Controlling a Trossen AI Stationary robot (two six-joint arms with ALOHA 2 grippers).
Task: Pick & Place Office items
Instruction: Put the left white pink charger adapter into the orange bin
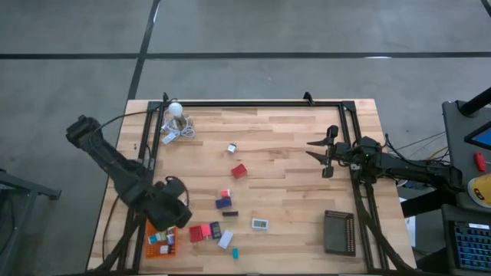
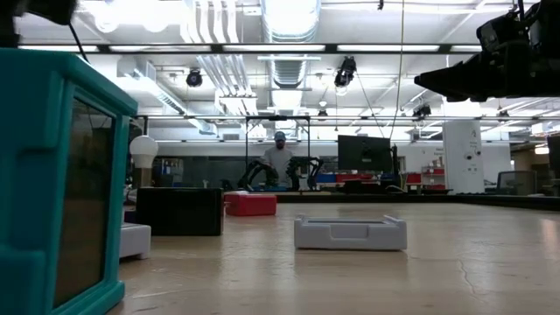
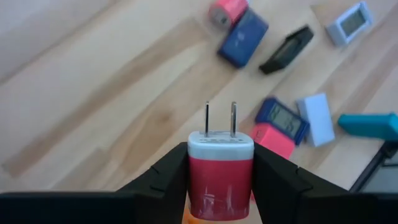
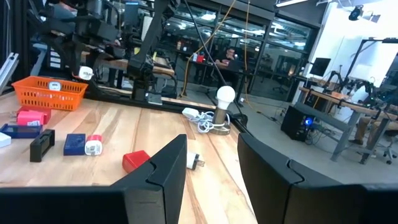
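- A teal item [image 2: 61, 184] is seen close up at left.
- A white item [image 2: 350, 233] lies on the tabletop [image 2: 455, 262].
- A black block [image 2: 179, 211] is set beside a red one [image 2: 250, 204].

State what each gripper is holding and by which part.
The left gripper holds a red wall charger by its two sides, prongs pointing away. The right gripper holds nothing, open above the table.

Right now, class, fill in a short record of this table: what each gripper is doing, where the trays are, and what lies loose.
left gripper: shut on red charger, prongs forward, above the table's near left
right gripper: open, empty, at the right edge
orange tray: near left corner, some pieces inside
black tray: near right
loose items: red block, white display piece, others mid-table
lamp: far left corner
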